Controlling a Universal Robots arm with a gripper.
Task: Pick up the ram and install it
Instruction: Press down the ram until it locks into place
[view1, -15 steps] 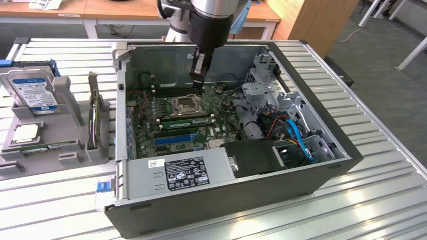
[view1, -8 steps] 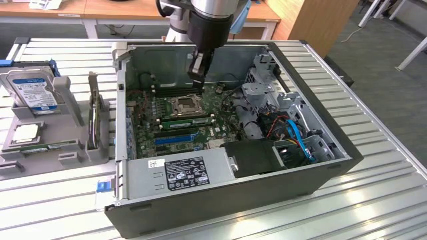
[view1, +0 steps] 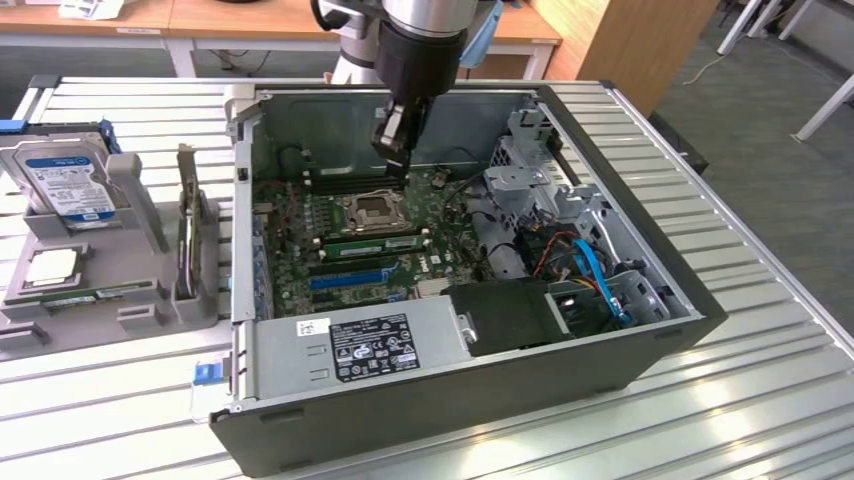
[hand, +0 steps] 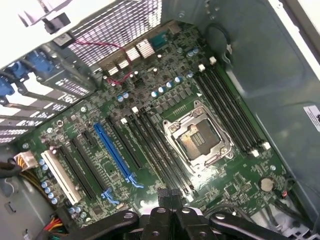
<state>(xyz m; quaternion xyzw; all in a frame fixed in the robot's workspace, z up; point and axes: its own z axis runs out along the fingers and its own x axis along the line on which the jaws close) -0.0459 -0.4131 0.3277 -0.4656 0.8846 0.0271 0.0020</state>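
A long, thin green ram (view1: 104, 294) lies flat in the grey holder (view1: 134, 320) on the table, at the exterior view's left of the open computer case (view1: 467, 420). My gripper (view1: 391, 162) hangs inside the case above the motherboard (view1: 287, 250), close to its far black memory slots (view1: 350, 180) and well away from the ram. In the wrist view the gripper (hand: 168, 193) is shut, with nothing between its black fingertips. Below it lie the processor socket (hand: 196, 139) and rows of black memory slots (hand: 159, 150) on both sides of the socket.
The grey holder also carries a hard drive (view1: 64, 182), a square silver processor chip (view1: 51, 266) and an upright card (view1: 188, 235). Inside the case sit a blue expansion slot (hand: 114, 156), the power supply (view1: 360, 345) and drive cages with cables (view1: 561, 230).
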